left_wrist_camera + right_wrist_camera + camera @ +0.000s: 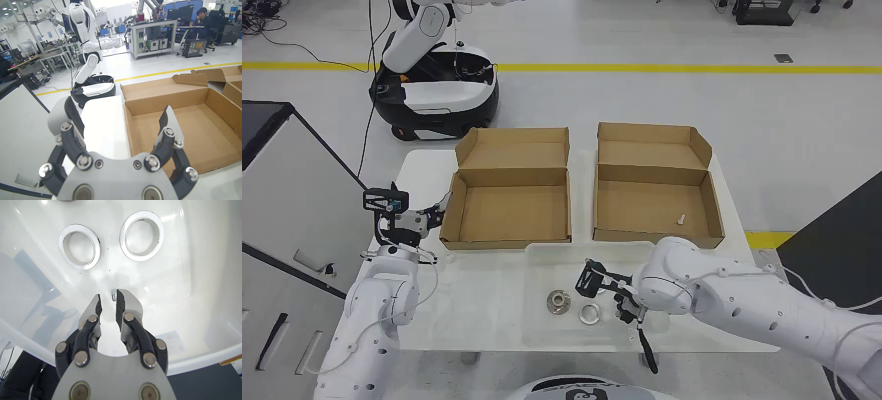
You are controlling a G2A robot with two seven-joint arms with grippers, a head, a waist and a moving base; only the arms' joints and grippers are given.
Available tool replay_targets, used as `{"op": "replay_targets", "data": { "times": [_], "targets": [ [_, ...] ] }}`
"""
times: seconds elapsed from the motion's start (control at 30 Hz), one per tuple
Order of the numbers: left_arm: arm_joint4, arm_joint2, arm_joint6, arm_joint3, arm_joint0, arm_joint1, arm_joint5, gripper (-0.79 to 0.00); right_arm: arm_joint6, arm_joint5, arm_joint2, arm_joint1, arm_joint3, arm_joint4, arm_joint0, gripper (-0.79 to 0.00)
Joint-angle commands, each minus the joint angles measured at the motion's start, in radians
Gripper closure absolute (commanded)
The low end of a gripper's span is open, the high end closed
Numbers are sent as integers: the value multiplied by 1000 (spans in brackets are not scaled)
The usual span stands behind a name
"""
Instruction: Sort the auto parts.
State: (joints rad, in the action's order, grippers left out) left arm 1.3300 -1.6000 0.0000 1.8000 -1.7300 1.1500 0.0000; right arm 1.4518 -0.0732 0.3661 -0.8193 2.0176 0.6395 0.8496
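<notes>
Left arm: white, reaching forward along the robot's left side, wrist held level.
Left end effector: aimed forward, fingers spread wide apart, black ribbed pads turned inward.
Right arm: white, bent inward from the robot's right side, forearm crossing toward the middle.
Right end effector: pitched downward, low, fingers drawn near each other with a narrow gap left between the ribbed pads.

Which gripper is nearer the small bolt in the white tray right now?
Right. The right gripper is down in the white tray with the small bolt between its open jaws, by one pad. The left gripper is far off, beside a cardboard box.
</notes>
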Motion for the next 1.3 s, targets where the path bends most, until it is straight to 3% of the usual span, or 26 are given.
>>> {"op": "replay_targets", "data": {
  "times": [0.0, 0.53, 1.07, 1.2, 1.27],
  "targets": [
    [0, 0, 0, 0, 0, 0, 0, -785, 2, 2, -1, -3, -5, 8, 3, -215],
    [0, 0, 0, 0, 0, 0, 0, -785, 8, -2, 17, -21, -27, 38, 31, -169],
    [0, 0, 0, 0, 0, 0, 0, -785, 24, 2, 33, -40, -33, 70, 51, -194],
    [0, 0, 0, 0, 0, 0, 0, -785, 32, 2, 36, -46, -38, 72, 53, -182],
    [0, 0, 0, 0, 0, 0, 0, -785, 35, 4, 37, -49, -39, 73, 55, -126]
  ]
}}
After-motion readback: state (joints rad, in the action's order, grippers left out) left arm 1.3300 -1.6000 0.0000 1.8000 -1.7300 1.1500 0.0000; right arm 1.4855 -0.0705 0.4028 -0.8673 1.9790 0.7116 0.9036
